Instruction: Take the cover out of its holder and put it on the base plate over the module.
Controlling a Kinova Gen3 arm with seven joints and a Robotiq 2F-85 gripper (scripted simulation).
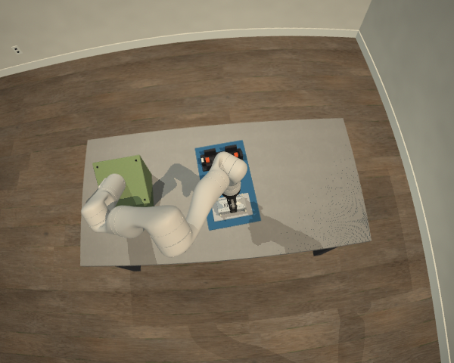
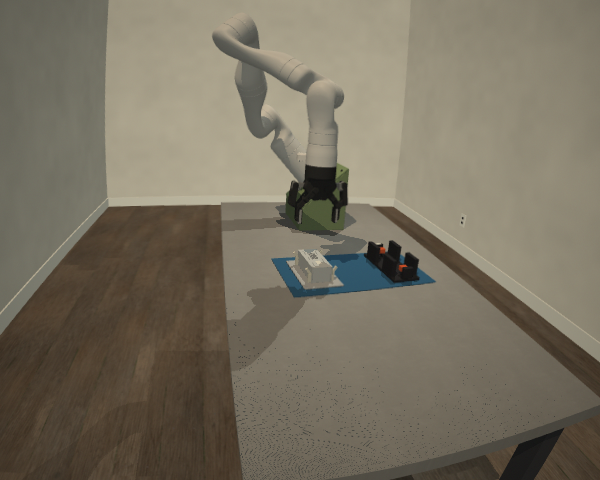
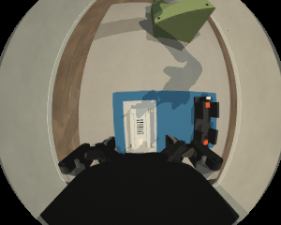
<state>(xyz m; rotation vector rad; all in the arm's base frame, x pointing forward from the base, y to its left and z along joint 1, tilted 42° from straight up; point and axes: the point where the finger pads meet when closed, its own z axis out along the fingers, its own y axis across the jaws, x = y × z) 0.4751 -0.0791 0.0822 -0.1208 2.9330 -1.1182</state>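
Observation:
A white box with slots in its top point(image 1: 223, 206) point(image 2: 321, 274) point(image 3: 147, 127), which looks like the cover, sits level on a white plate point(image 1: 247, 197) point(image 2: 337, 283) point(image 3: 126, 108), between slim upright posts. A black fixture point(image 1: 209, 151) point(image 2: 391, 268) point(image 3: 202, 122) has upright blocks and orange parts. I cannot tell which of the two fixtures is the holder, and no module can be made out. My gripper point(image 1: 232, 209) point(image 2: 317, 219) point(image 3: 140, 142) is open and empty, pointing down high above the white box, with one finger towards each long side.
Both fixtures stand on a blue mat point(image 1: 219, 225) point(image 2: 352, 268) point(image 3: 175, 127), at opposite ends. A green block point(image 1: 121, 165) point(image 2: 321, 219) point(image 3: 183, 21) stands at the arm's base. In the top view the arm partly hides the black fixture. The table's edge lies beyond the white plate.

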